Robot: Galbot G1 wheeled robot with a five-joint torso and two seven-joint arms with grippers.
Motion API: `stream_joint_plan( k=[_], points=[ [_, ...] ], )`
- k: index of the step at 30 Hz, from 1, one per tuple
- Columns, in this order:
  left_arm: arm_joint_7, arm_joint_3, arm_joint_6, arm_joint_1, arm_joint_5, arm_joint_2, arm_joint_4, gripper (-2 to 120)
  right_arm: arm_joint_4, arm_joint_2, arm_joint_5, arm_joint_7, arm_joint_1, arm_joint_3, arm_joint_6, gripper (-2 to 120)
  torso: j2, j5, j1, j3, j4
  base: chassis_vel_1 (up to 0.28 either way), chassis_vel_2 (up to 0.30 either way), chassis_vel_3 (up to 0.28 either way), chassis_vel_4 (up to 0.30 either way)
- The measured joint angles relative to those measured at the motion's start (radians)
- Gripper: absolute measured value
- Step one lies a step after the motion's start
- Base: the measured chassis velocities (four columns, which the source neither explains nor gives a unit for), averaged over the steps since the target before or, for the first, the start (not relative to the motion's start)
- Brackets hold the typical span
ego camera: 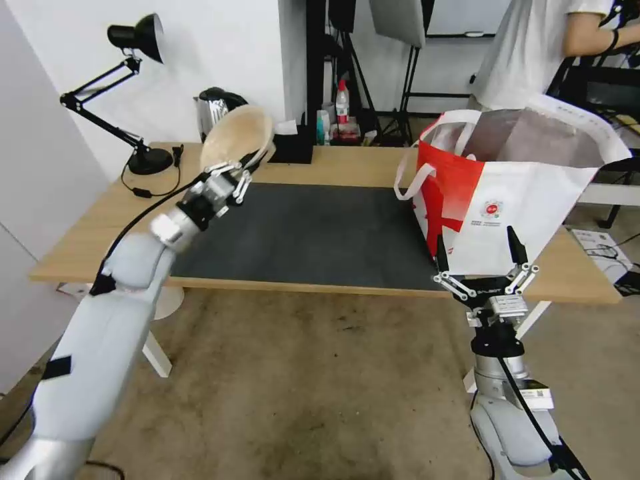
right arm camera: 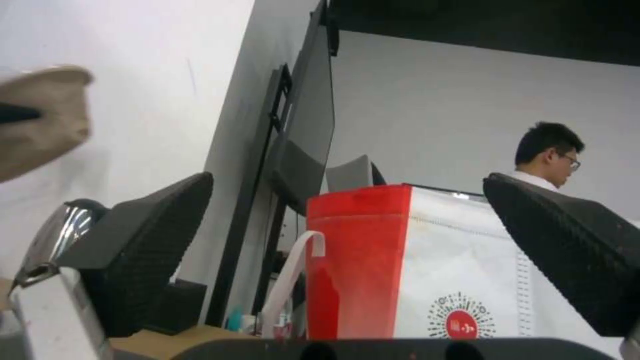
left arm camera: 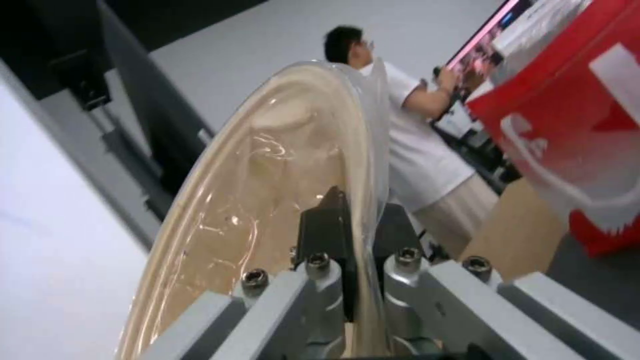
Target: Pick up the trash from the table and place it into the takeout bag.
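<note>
One piece of trash is in hand — the beige bowl (ego camera: 237, 137), held up on edge above the far-left part of the table (ego camera: 347, 167), over the left end of the grey mat (ego camera: 307, 230). The left gripper (ego camera: 248, 162) is clamped on its rim; in the left wrist view one dark finger (left arm camera: 327, 225) lies inside the bowl (left arm camera: 267, 190) and the other behind the wall, the thin rim pinched between them.

The bag (ego camera: 527, 207) stands open at the right end of the table, red panel facing left, well apart from the bowl. The right gripper (ego camera: 479, 257) waits at the table's near edge just in front of the bag, spread wide and holding nothing.

My guess is the bowl is light and fairly stiff but thin-walled, with a glossy, slick-looking inside. A rim pinch suits it, though a hard squeeze could flex the wall and a loose one could let it swing or slip. The bag looks soft, so its foil-lined mouth may give if the bowl knocks the edge — better to drop in clear from above.
</note>
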Motion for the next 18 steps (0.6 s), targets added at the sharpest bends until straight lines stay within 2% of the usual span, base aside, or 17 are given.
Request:
stream_joint_plan(
  k=[7,18],
  points=[
    [-0.004,0.102,-0.001,-0.11,0.011,-0.06,0.061,0,0.02,0.001,0.002,0.0,-0.021,0.02,0.0,100,0.0,0.0001,0.0,0.0,0.0001,0.0,0.0,0.0,0.0],
    [-0.009,0.212,-0.003,-0.236,0.041,-0.152,0.129,0,0.028,0.011,0.017,-0.025,-0.074,0.041,0.028,100,0.0,0.0001,0.0,0.0,0.0002,0.0,0.0,0.0,0.0]
  ],
)
